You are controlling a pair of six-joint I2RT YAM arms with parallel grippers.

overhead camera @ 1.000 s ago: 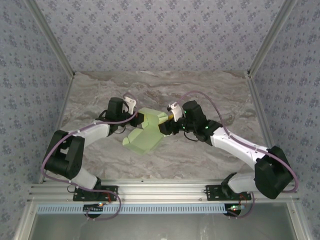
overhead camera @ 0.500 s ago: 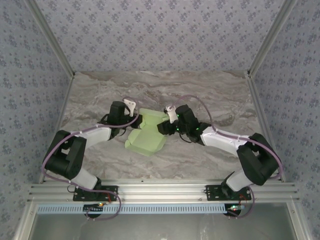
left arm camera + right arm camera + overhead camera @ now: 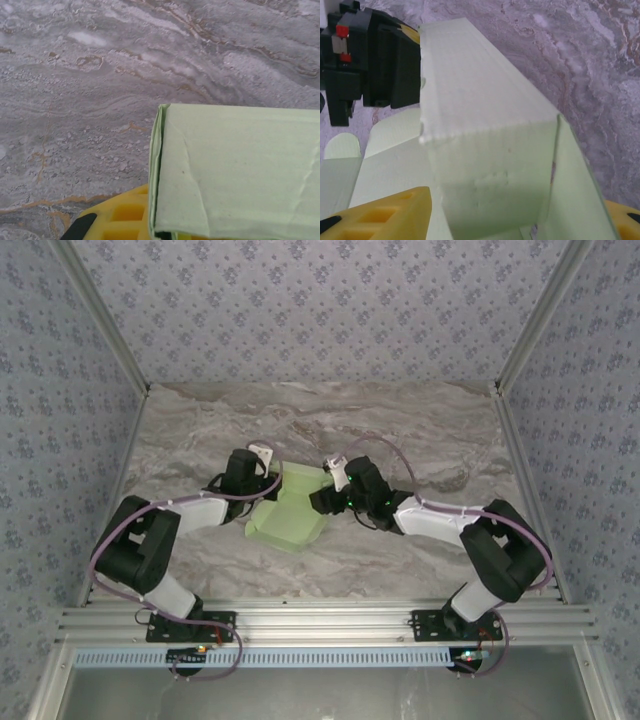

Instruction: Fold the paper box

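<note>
Reaching in from the near left corner, the left arm (image 3: pixel 190 508) stretches across the marble bench (image 3: pixel 400 430) to mid-bench, and its left hand (image 3: pixel 266 480) sits right at the left edge of the paper box (image 3: pixel 290 518). That hand is pressed together, pinching the box! On its wrist camera, the pale green card (image 3: pixel 235 170) lies over one yellow finger (image 3: pixel 120 222). A doubled, creased edge of the card runs straight down beside that finger.

On to the middle: the box rests on the bench between the two hands. It is partly folded, one panel flat and one wall standing up along the far side.

Over to the right: the right hand (image 3: pixel 320 498) meets the box from the opposite side, with the right arm (image 3: pixel 440 520) bent low behind it. Its wrist camera shows the raised wall and corner (image 3: pixel 485 150) up close. One yellow finger (image 3: pixel 390 212) is low on the left and the other low on the right. This hand is spread wide, straddling that upright corner. Whether the fingers actually press the card, I cannot tell. Past the wall's far end sits the black body of the left hand, against the card.
</note>
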